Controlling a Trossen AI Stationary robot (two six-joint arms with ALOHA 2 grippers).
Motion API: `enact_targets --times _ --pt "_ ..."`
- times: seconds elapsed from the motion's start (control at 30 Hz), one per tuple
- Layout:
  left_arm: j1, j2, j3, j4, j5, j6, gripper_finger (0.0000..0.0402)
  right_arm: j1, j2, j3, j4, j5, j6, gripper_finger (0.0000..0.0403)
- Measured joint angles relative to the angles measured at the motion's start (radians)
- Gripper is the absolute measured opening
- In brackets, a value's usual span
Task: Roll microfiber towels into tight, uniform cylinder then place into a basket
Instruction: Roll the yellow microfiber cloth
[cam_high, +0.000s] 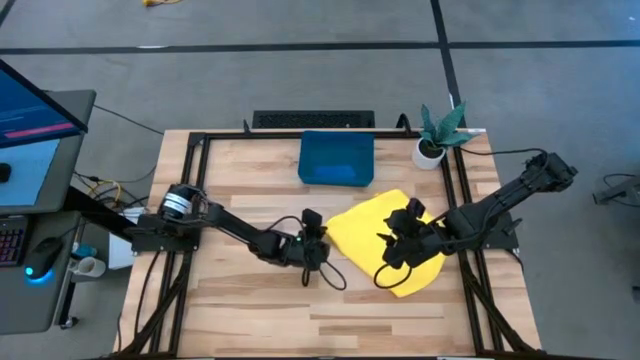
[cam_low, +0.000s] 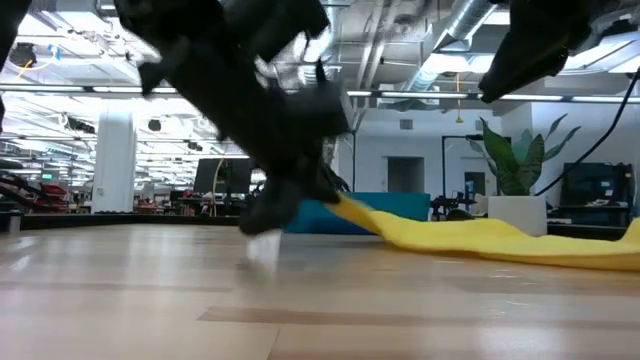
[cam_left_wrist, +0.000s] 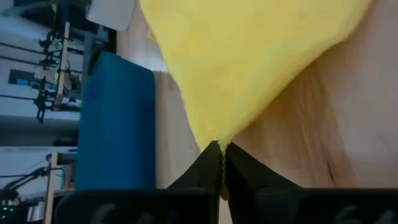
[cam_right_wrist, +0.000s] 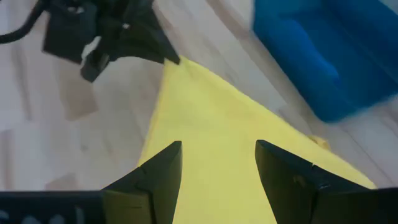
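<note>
The yellow towel (cam_high: 385, 240) is spread on the counter (cam_high: 250, 310) near the basket (cam_high: 336, 158). Its corner is pinched shut by the left hand (cam_left_wrist: 219, 163); the right hand (cam_right_wrist: 217, 163) is held open above it. So thin a pinch could be slipped, and the roll skewed.

Bright, even indoor light, soft shadows.
Ceiling strip lights glare in the low view; the near arm there blurs; both wrist views look soft.
</note>
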Motion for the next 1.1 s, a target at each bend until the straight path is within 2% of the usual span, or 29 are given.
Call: enact_targets --times 0.17,0.4,0.53,0.7,0.97,1.1 --pt "-0.04 -0.089 0.004 -0.167 -0.02 -0.082 0.0001 0.021 0.008 0.001 0.161 0.002 -0.129 0.0225" --pt "-0.088 -0.217 0.002 -0.449 -0.018 -0.316 0.0 0.121 0.175 0.0 0.321 -0.017 -0.251 0.0225" --pt "-0.099 -0.301 0.005 -0.488 0.042 -0.445 0.0 0.154 0.29 0.013 0.42 0.002 -0.333 0.0225" --pt "-0.102 -0.375 0.006 -0.517 0.154 -0.579 0.0 0.17 0.433 0.059 0.523 0.002 -0.341 0.0225" --pt "-0.098 -0.388 0.007 -0.566 0.157 -0.678 0.0 0.17 0.644 0.183 0.517 0.003 -0.34 0.0225" --pt "-0.093 -0.388 0.006 -0.557 0.15 -0.702 0.0 0.162 0.721 0.252 0.461 0.008 -0.357 0.0225"
